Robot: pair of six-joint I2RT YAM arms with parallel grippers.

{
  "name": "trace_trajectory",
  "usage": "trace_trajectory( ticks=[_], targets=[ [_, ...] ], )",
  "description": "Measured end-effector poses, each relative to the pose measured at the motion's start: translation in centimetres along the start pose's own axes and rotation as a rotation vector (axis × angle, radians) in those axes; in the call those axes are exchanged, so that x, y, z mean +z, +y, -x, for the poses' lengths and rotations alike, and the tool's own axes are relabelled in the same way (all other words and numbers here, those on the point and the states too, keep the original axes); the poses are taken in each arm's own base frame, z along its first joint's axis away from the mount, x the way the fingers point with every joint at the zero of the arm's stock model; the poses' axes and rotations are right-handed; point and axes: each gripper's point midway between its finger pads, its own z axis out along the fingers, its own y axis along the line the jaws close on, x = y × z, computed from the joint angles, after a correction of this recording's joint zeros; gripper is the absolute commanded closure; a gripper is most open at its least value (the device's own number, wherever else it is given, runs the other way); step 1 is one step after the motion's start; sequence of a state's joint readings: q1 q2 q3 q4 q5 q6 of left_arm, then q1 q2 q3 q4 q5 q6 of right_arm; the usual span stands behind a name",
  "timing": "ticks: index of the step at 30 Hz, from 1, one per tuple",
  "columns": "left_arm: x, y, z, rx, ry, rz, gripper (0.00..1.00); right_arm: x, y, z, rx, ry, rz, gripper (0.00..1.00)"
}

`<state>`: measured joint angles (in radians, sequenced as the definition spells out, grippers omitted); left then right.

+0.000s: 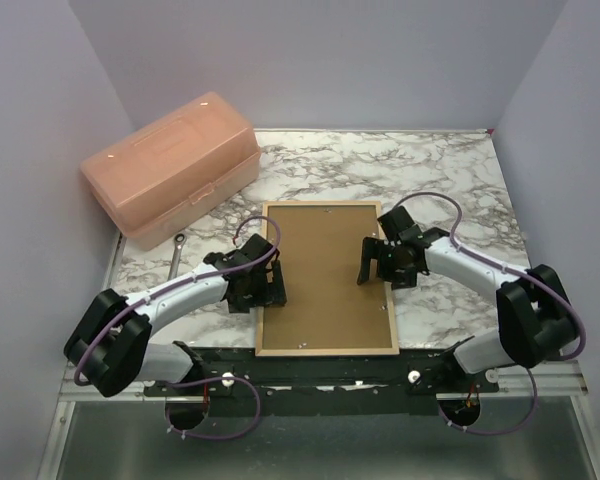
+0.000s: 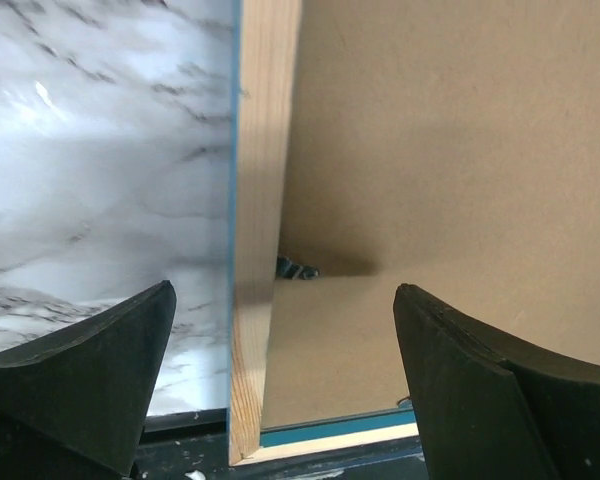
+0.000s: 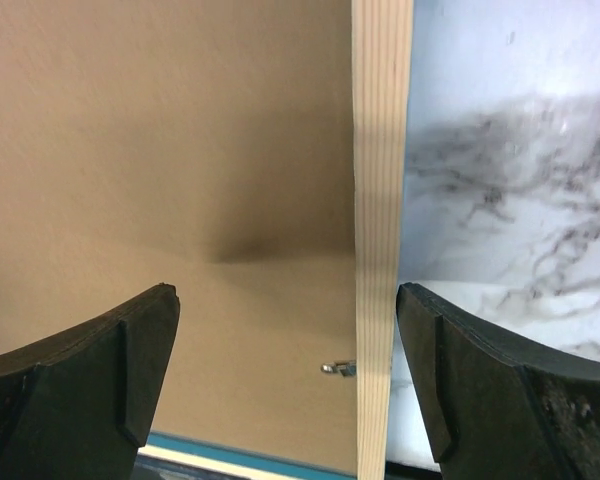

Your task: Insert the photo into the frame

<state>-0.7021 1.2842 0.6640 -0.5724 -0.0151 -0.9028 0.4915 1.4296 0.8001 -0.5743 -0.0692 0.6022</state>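
One pink translucent plastic box point(image 1: 170, 170) with a closed lid sits at the far left of the table, partly off the marble. One frame point(image 1: 326, 350) lies flat near the middle of the near edge, its pale wood reverse upward, with a thin blue line showing along its outer edge in the left wrist view. One brown backing board point(image 1: 325, 270) fills its opening. Two arms reach in from either side. The left arm point(image 1: 180, 295) ends at the frame's left rail and the right arm point(image 1: 470, 265) at its right rail. The left gripper point(image 1: 270, 285) stands wide apart; its wrist view has one finger over the marble and the other over the board, with the rail between them and clear gaps on both sides, so it grips nothing. The right gripper point(image 1: 370, 262) is just as wide and straddles the right rail in the same way, also gripping nothing. One small silver wrench point(image 1: 178, 250) lies just in front of the box. Each wrist view shows one tiny metal clip point(image 2: 298, 267) at the rail's inner edge. The table point(image 1: 430, 190) is white marble with grey veins, enclosed by three plain lilac-grey walls point(image 1: 310, 60).
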Motion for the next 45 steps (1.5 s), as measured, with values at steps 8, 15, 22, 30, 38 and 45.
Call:
trace_trajectory(
  ticks=[8, 15, 22, 30, 38, 45],
  targets=[
    [-0.2, 0.6, 5.4, -0.045, -0.032, 0.037, 0.08, 0.7, 0.1, 5.1, -0.014, -0.058, -0.05, 0.01],
    [0.7, 0.1, 8.5, -0.048, -0.015, 0.029, 0.16, 1.9, -0.7, 9.7, 0.026, -0.086, -0.059, 0.02],
    [1.8, -1.0, 9.8, -0.03, 0.008, 0.011, 0.24, 3.8, -1.9, 12.6, 0.075, -0.067, -0.042, 0.11],
    [2.4, -1.2, 9.3, -0.03, 0.023, -0.009, 0.27, 4.7, -0.8, 14.3, 0.069, -0.082, -0.003, 0.31],
    [2.8, -0.9, 9.0, -0.029, 0.035, 0.0, 0.28, 5.0, -0.7, 14.5, 0.063, -0.077, 0.004, 0.45],
    [2.8, -0.8, 9.0, -0.025, 0.034, -0.001, 0.28, 5.1, -1.0, 14.5, 0.05, -0.077, -0.005, 0.67]
  ],
)
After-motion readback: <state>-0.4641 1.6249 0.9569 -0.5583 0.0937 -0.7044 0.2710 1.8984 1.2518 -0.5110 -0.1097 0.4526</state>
